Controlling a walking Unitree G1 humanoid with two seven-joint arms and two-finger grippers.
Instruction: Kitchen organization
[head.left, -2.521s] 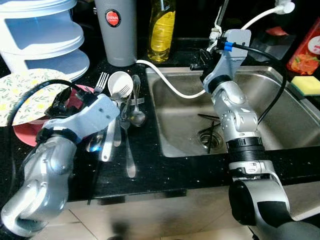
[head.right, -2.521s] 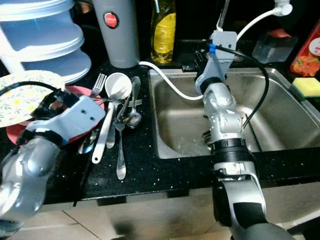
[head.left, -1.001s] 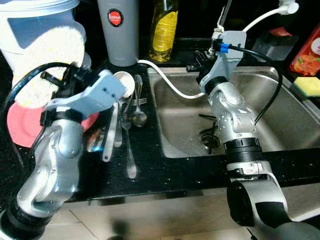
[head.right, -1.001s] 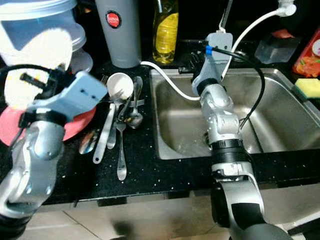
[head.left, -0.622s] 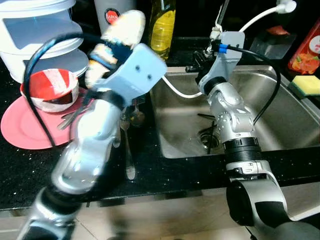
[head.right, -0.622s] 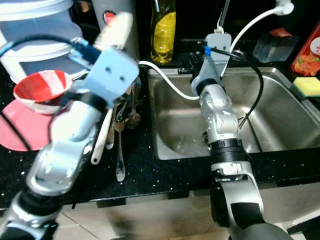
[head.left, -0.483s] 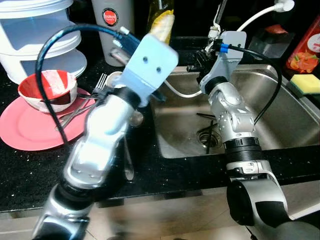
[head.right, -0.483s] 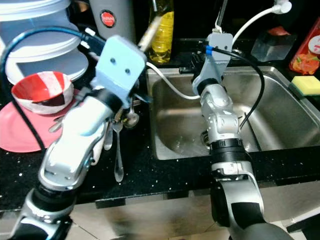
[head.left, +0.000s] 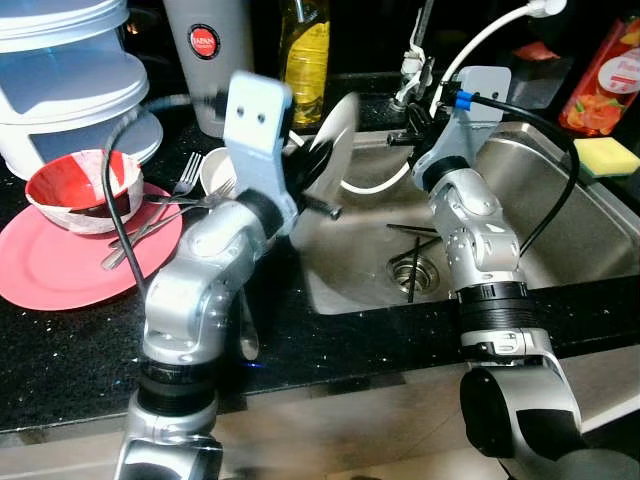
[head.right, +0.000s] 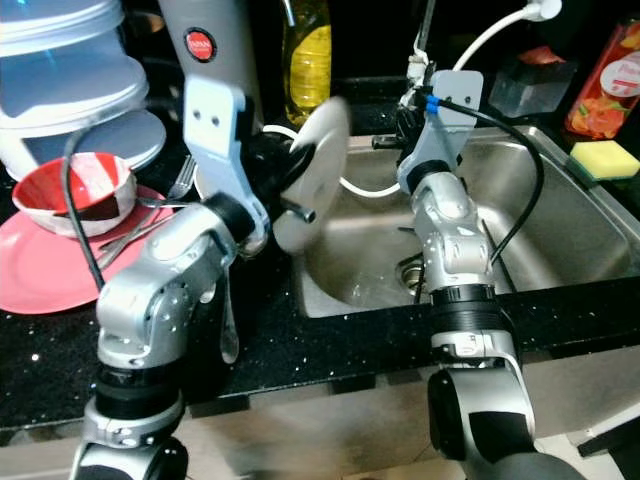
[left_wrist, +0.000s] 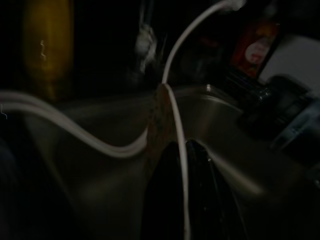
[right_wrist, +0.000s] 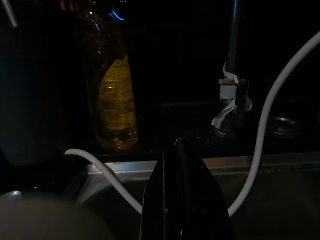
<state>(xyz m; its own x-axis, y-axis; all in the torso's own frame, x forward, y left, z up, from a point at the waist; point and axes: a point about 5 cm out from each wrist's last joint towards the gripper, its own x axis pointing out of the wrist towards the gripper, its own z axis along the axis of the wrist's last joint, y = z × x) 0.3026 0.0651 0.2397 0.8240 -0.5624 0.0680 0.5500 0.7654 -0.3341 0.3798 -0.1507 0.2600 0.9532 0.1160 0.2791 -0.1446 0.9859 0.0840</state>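
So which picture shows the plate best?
The right eye view: the plate shows its pale face, tilted over the sink's left edge. The left eye view shows it narrower, the left wrist view edge-on, the right wrist view a blur.

In the right eye view the left tool (head.right: 285, 160) holds a white plate (head.right: 312, 170) tilted on edge over the sink's (head.right: 560, 215) left rim, the right tool (head.right: 408, 112) reaches toward the sink's back edge, and a red bowl (head.right: 72, 187) sits on a pink plate (head.right: 40, 275) at the table's left.
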